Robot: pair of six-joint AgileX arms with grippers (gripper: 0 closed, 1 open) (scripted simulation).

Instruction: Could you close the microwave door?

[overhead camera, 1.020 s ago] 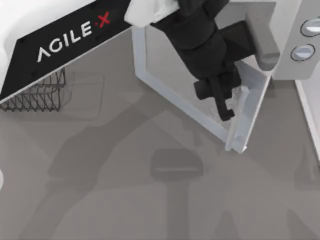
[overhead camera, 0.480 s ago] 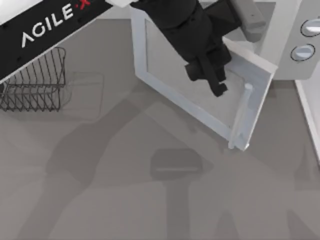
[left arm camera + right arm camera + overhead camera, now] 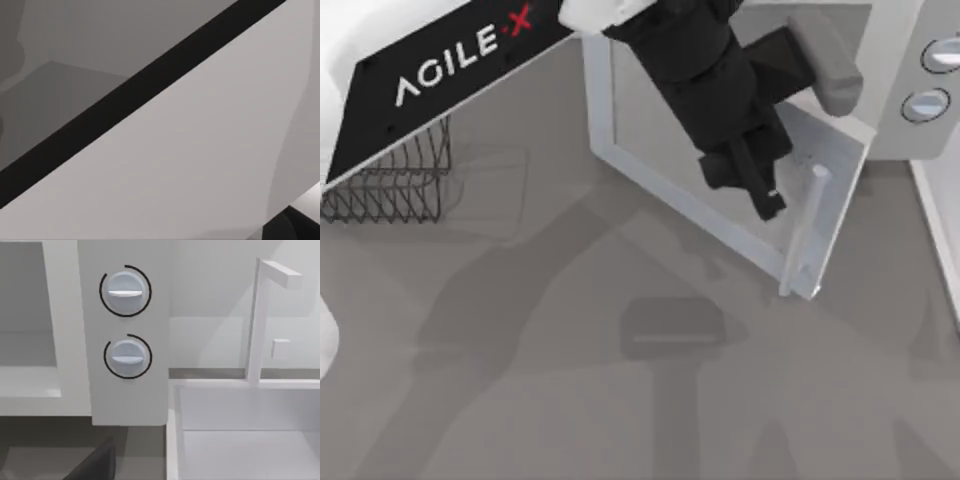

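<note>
The large flat white microwave door (image 3: 720, 185) with its glass window stands half open at twelve to one o'clock on the table, hinged to the big white box microwave (image 3: 905, 75). The left pincer (image 3: 767, 195), clenched on nothing, presses just beside the pale grey bar handle (image 3: 807, 230); pushing steadily toward one o'clock, near that free edge, should swing it shut.

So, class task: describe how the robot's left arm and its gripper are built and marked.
The left arm has a glossy white shell and a flat black panel lettered AGILE in white with a red X. Its wrist is chunky matte black blocks, ending in the left gripper, black with two slim fingers.
</note>
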